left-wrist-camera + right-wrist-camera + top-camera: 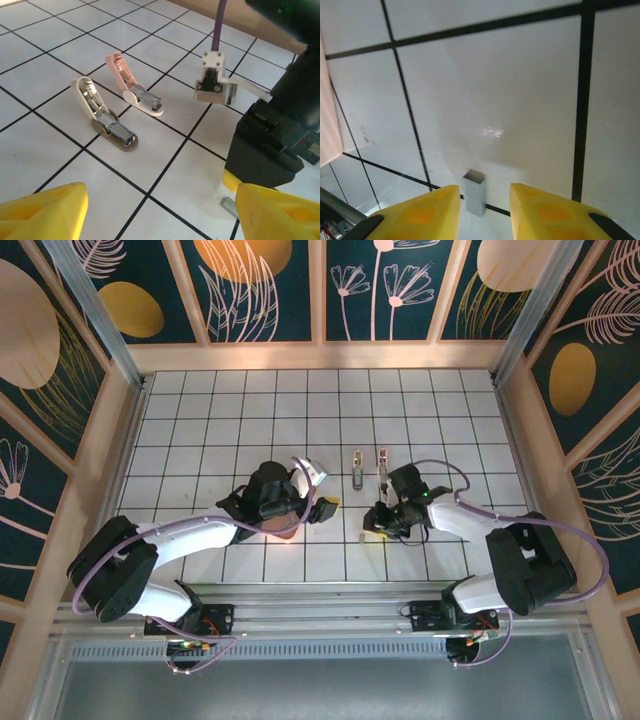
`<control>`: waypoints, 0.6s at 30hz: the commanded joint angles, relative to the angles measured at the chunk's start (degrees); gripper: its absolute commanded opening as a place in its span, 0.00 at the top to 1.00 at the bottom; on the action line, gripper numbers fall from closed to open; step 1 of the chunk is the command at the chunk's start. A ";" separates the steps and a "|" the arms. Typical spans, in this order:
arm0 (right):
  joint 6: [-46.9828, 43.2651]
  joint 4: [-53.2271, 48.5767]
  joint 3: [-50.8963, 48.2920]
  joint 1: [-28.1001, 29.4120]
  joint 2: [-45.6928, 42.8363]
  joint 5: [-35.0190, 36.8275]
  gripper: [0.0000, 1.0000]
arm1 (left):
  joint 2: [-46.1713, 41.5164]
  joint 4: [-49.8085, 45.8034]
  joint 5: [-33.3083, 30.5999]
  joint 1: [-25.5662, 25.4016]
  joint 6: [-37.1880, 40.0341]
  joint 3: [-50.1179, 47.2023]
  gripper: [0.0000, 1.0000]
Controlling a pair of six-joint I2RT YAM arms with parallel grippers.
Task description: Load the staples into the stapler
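Right wrist | staples [474, 192] lie between parted right pincer [484, 199] | bare tiles [495, 90] beyond

Your left hand [160, 192] sees the staples [228, 204] just beside one yellow finger [280, 212], which covers part of them. Both its fingers run off the bottom edge. To the left of your right hand [485, 189], a blurred pink edge [327, 115] is cut off; what it belongs to, you can't tell.

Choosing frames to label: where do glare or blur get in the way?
Right wrist: small glare patch on the table above the staples, which stay legible. Left wrist: near yellow fingers are soft, the cream stapler and pink stapler fairly sharp.
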 commanded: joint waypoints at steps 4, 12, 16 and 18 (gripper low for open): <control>3.48 -12.24 8.28 4.75 0.57 9.83 0.64 | -5.36 5.48 -7.59 0.24 -4.97 -4.05 0.19; 8.27 -16.00 13.46 11.03 5.31 13.66 0.62 | -11.90 9.53 -17.83 0.35 -17.16 -11.32 0.13; 8.90 -16.89 14.09 12.28 7.77 14.60 0.62 | -14.32 10.20 -20.08 0.30 -20.00 -14.05 0.13; 8.85 -17.33 14.72 12.77 9.13 14.92 0.62 | -15.04 9.88 -20.08 0.35 -20.03 -14.70 0.13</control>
